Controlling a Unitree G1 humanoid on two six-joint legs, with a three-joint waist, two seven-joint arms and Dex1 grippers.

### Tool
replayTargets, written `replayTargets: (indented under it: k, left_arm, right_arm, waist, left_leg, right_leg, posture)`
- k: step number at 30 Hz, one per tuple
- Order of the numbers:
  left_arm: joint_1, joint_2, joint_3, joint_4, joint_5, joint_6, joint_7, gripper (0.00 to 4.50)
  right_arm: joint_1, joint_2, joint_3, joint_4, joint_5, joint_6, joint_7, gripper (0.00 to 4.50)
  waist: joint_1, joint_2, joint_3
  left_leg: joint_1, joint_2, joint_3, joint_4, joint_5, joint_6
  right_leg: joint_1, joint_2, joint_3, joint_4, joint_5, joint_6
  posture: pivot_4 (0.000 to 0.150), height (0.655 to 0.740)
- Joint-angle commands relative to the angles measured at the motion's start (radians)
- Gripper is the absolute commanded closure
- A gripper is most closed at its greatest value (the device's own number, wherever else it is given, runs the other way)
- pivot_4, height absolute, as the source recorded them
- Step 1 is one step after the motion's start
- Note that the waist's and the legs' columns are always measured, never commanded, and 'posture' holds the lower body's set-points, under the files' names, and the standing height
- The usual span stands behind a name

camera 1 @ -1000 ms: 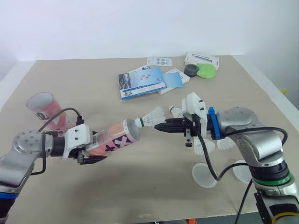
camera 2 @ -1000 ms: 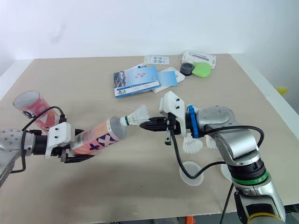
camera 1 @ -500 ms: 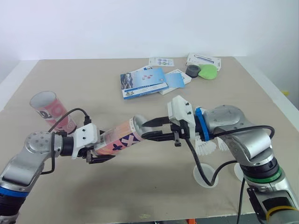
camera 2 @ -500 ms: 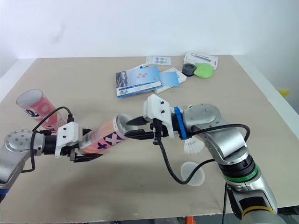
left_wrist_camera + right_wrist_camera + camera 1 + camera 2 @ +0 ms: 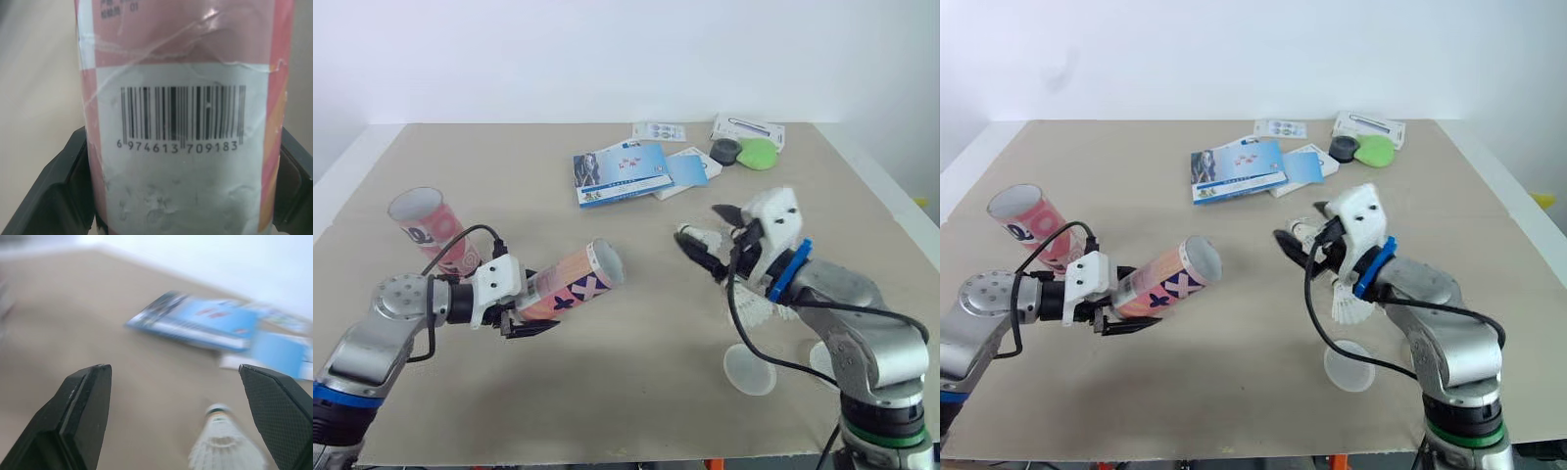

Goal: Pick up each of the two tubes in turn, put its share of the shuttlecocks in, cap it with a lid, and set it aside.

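Left eye view: table (image 5: 636, 372), likely wall (image 5: 607, 59); left claw (image 5: 530, 314) clamps tube (image 5: 570, 287), right claw (image 5: 172, 382) wide.

You have the left gripper (image 5: 1122, 311) clamped on the pink patterned tube (image 5: 1163, 283), held at a slant with its open mouth pointing right, toward the right gripper (image 5: 1301, 233). That gripper is well apart from the tube, its fingers spread. A second tube (image 5: 1030, 227) stands on the table (image 5: 1126, 162) further left. Under your right arm a white shuttlecock (image 5: 1345, 304) lies on the table, with a translucent lid (image 5: 1349, 366) nearer. Blue booklets (image 5: 1239, 168) lie at the far side.
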Motion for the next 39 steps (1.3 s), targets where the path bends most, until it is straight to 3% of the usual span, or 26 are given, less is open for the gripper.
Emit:
replayTargets:
  k: [1, 9, 13, 17, 33, 35, 39]
  left_arm:
    - [-0.018, -0.005, 0.008, 0.011, 0.000, -0.032, -0.004, 0.50]
    - [-0.053, -0.032, -0.022, 0.071, 0.013, -0.084, -0.029, 0.50]
    - [-0.060, -0.031, -0.032, 0.082, 0.017, -0.092, -0.038, 0.50]
    - [-0.055, -0.028, -0.033, 0.079, 0.022, -0.096, -0.042, 0.50]
    - [-0.039, -0.010, -0.007, 0.051, 0.023, -0.084, -0.026, 0.50]
    - [-0.034, -0.007, -0.002, 0.045, 0.021, -0.082, -0.024, 0.50]
    - [-0.029, -0.004, 0.002, 0.039, 0.020, -0.077, -0.020, 0.50]
  right_arm:
    - [0.170, 0.000, -0.089, -0.162, 0.066, -0.099, 0.065, 0.06]
    - [0.613, 0.017, -0.155, -0.265, 0.067, -0.229, 0.124, 0.06]
    - [0.731, 0.045, -0.124, -0.271, 0.030, -0.280, 0.101, 0.06]
    - [0.721, 0.057, -0.093, -0.210, -0.047, -0.276, 0.022, 0.06]
    - [0.428, 0.164, 0.005, -0.021, -0.023, -0.059, -0.197, 0.06]
    - [0.411, 0.179, 0.006, -0.016, -0.021, -0.044, -0.213, 0.58]
    - [0.393, 0.202, -0.014, 0.000, -0.009, -0.019, -0.242, 2.17]
  waist:
    - [0.001, 0.000, 0.000]
    - [-0.001, 0.000, 0.000]
    - [-0.001, 0.000, 0.000]
    - [-0.001, -0.001, 0.000]
    - [0.001, -0.001, 0.000]
    - [0.000, -0.001, 0.000]
    - [0.000, -0.001, 0.000]
  left_leg:
    - [0.000, -0.001, -0.001, 0.000, 0.000, 0.000]
    - [0.002, -0.003, 0.003, 0.002, 0.000, 0.000]
    - [0.005, -0.002, 0.003, 0.002, 0.001, 0.000]
    - [0.007, 0.000, 0.005, 0.002, 0.001, 0.000]
    - [0.002, -0.001, 0.003, 0.001, 0.002, 0.000]
    - [0.002, -0.001, 0.003, 0.001, 0.002, 0.000]
    - [0.002, -0.001, 0.003, 0.001, 0.002, 0.000]
  right_leg:
    - [0.000, -0.001, 0.000, 0.000, -0.001, 0.001]
    - [0.003, -0.003, 0.003, -0.001, 0.000, 0.005]
    - [0.004, -0.002, 0.002, 0.000, 0.001, 0.004]
    - [0.004, -0.002, 0.004, 0.000, 0.001, 0.000]
    - [0.002, -0.002, 0.003, -0.001, 0.002, 0.003]
    - [0.002, -0.002, 0.003, -0.001, 0.002, 0.003]
    - [0.002, -0.002, 0.003, -0.001, 0.002, 0.003]
  posture:
    - [0.150, 0.7400]
    - [0.150, 0.7400]
    - [0.150, 0.7400]
    - [0.150, 0.7400]
    - [0.150, 0.7400]
    - [0.150, 0.7400]
    - [0.150, 0.7400]
